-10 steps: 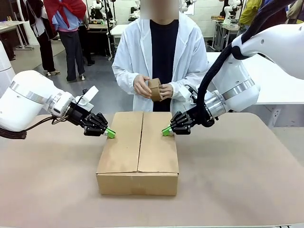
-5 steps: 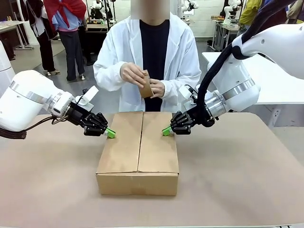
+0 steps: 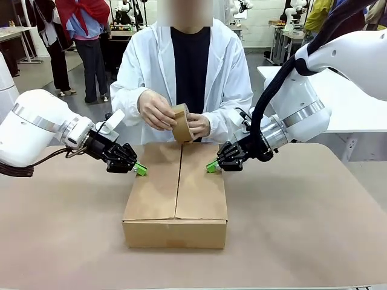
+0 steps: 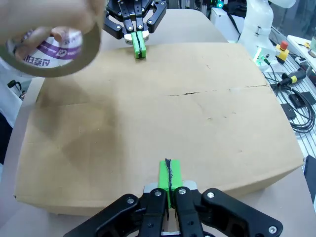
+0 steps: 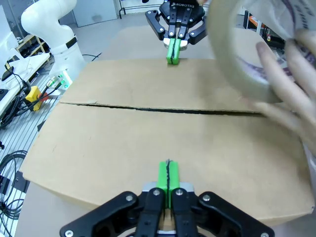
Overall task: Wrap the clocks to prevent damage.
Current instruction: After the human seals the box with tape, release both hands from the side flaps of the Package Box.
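Front view: brown cardboard box (image 3: 176, 196), flaps down, seam untaped; left gripper (image 3: 139, 169) and right gripper (image 3: 211, 166), both pressed together, pin flaps; person's hands (image 3: 156, 109) hold brown tape roll (image 3: 181, 122). Sealing remains.

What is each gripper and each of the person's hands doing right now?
Left gripper: shut, pressing box flap.
Right gripper: shut, pressing other flap.
Person's hands: holding tape roll.

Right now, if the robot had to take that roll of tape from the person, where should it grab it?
Probably the upper rim of the tape roll, coming from above. It stands on edge over the cardboard box, and the person's hands cover both its sides, leaving the top band bare. A finger through the hole and one outside could pinch that band. Both grippers, left and right, would need opening first.
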Tool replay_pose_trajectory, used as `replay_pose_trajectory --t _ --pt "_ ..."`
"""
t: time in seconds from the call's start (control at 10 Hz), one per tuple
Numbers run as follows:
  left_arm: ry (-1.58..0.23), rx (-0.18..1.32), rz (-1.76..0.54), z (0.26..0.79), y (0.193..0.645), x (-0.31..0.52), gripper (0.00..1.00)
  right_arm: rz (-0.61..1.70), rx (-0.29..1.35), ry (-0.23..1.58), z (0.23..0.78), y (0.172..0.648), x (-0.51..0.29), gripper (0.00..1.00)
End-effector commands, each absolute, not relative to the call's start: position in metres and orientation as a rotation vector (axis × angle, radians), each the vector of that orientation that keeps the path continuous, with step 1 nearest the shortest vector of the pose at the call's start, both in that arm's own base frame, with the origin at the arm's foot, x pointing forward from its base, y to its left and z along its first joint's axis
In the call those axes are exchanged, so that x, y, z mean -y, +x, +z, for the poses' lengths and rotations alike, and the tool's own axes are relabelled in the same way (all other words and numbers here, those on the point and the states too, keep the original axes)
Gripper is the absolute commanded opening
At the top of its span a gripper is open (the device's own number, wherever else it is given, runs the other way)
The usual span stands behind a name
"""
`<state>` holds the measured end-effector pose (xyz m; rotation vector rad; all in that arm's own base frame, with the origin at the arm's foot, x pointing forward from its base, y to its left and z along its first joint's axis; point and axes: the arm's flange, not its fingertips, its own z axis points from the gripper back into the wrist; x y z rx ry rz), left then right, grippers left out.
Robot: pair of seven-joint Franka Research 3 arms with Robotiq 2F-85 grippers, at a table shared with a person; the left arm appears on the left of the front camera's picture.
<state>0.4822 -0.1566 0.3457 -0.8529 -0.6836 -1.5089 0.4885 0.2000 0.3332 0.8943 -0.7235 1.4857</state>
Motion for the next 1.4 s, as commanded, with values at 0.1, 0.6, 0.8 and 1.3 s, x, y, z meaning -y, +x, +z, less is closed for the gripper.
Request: replay_pose_trajectory --t 0.1,0.6,0.8,1.3 --pt "-0.851 0.681 -1.510 0.3431 0.4817 0.1569 0.00 1.482 0.717 0.892 0.3289 0.4886 -0.2005 0.01" --pt "-0.851 0.681 -1.510 0.3431 0.4817 0.1569 0.00 1.482 0.717 0.892 0.3289 0.4886 -0.2005 0.01" --pt "-0.851 0.681 -1.510 0.3431 0.4817 0.1569 0.00 1.482 0.717 0.892 0.3289 0.4886 -0.2005 0.01" --pt "-0.851 0.681 -1.510 0.3431 0.4817 0.1569 0.00 1.482 0.717 0.892 0.3289 0.4886 -0.2005 0.01"
